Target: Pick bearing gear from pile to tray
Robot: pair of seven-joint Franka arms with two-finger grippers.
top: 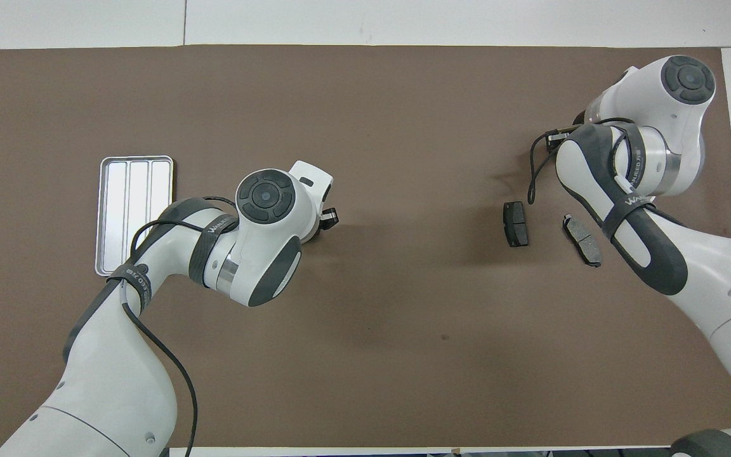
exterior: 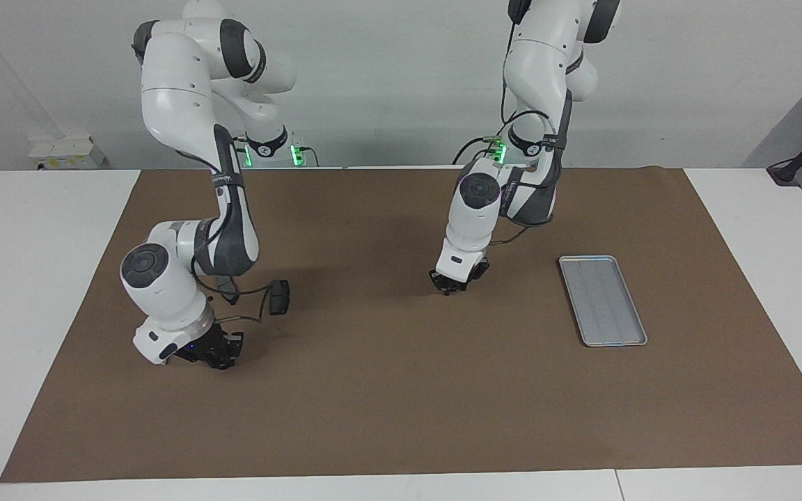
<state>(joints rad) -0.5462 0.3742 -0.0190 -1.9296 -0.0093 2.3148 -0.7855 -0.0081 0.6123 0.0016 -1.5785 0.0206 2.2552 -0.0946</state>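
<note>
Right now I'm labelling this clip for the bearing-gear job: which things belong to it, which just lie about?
In the job: tray at the left arm's end; right gripper low over the brown mat at the right arm's end; left gripper over the mat's middle. No bearing gear is visible.
Lying about: two dark brake-pad plates; the mat itself.

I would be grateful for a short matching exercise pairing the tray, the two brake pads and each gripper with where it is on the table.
Things:
1. tray
2. brake pads
3. left gripper
4. right gripper

Places:
A. low over the mat near the table's middle
B. toward the left arm's end of the table
C. beside each other, at the right arm's end
D. low at the right arm's end, farther from the robots than the pads

Pairs: 1-B, 2-C, 3-A, 4-D
</note>
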